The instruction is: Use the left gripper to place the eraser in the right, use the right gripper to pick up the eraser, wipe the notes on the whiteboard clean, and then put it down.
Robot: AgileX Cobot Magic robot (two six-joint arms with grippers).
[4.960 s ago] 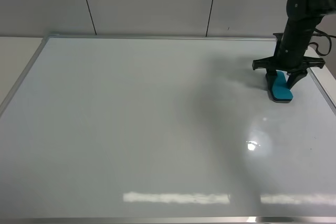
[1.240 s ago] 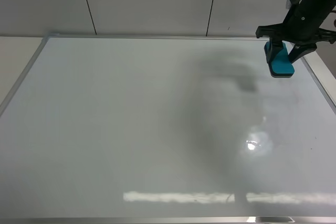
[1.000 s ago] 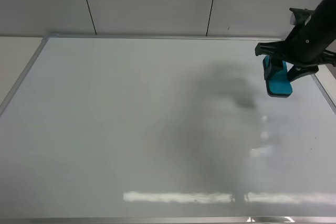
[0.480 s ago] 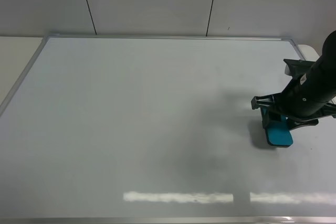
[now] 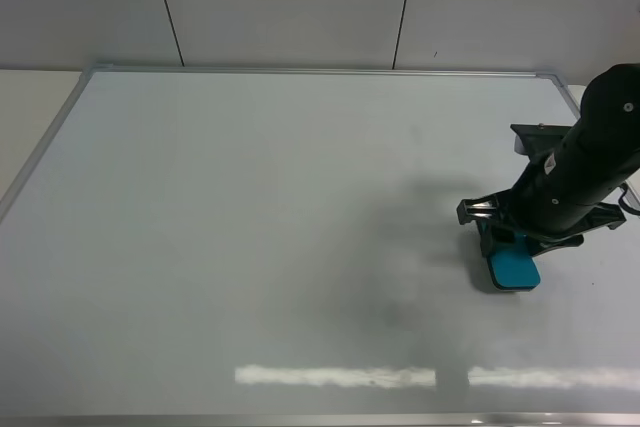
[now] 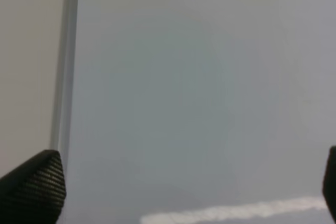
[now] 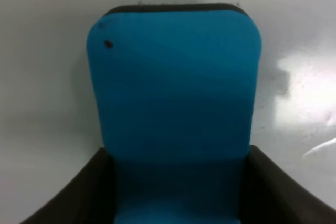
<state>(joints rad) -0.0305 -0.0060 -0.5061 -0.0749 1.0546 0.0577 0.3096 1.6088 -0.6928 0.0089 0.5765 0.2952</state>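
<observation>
The right gripper [image 5: 508, 239] is pinching the eraser [image 5: 513, 269] between its two black fingers [image 7: 79, 192]. In the right wrist view the blue block is sticking out from between them, with its thin dark felt edge showing at the far end. The eraser is sitting low on the whiteboard [image 5: 250, 227], over on the right side and a little below the middle. It looks like the felt is touching the board or is just above it; I cannot tell which.

The left gripper [image 6: 189, 192] is spread wide and is holding nothing. Only its two black fingertips [image 6: 31, 184] are showing, at the edges of its own view. It is hanging over bare white board, near the silver frame [image 6: 64, 66]. It is not showing in the high view at all.

So the hand-over looks done, since the right arm is holding the eraser. The wiping looks done too, because no red notes are showing anywhere on the board; it is looking clean all over. What is left is the last bit: letting go of the eraser and lifting away.

Around the board there is a pale table edge [image 5: 30, 97] and a grey wall [image 5: 280, 7] behind. Nothing is standing in the way. The board is shiny, with bright light streaks near the front.
</observation>
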